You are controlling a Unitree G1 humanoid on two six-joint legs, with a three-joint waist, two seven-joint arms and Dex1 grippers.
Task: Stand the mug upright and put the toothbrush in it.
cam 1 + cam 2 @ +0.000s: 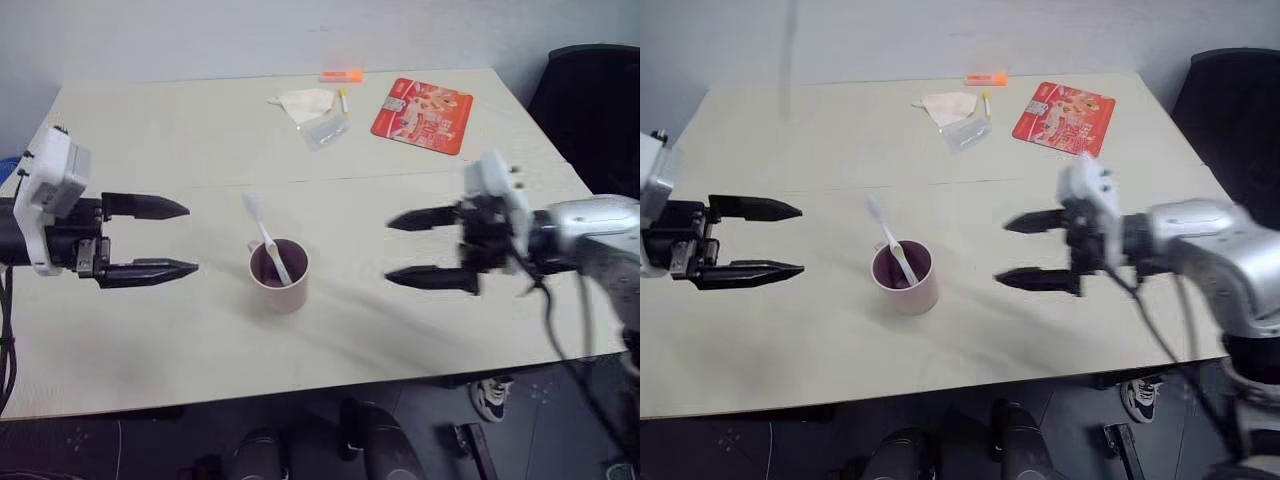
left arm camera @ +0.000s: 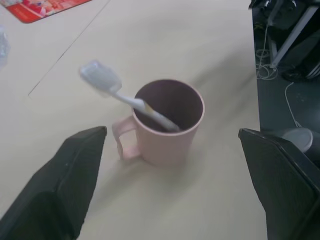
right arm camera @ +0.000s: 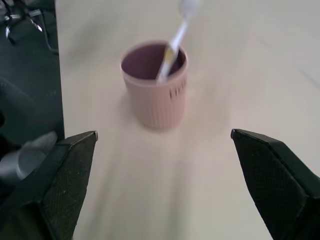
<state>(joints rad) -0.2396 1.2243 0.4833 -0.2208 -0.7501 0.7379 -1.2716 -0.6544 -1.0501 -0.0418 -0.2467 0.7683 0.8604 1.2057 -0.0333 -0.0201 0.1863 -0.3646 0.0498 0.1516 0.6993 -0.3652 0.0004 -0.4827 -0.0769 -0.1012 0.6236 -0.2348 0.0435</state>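
We judge the task done: the mug (image 1: 279, 275) stands upright on the bench (image 1: 150, 140) with the toothbrush (image 1: 266, 238) leaning inside, and both our jaws hang spread and empty on either side.

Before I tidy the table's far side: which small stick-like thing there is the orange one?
The orange marker, lying nearest the table's far edge. The other stick, beside the white tissue, is pale yellowish.
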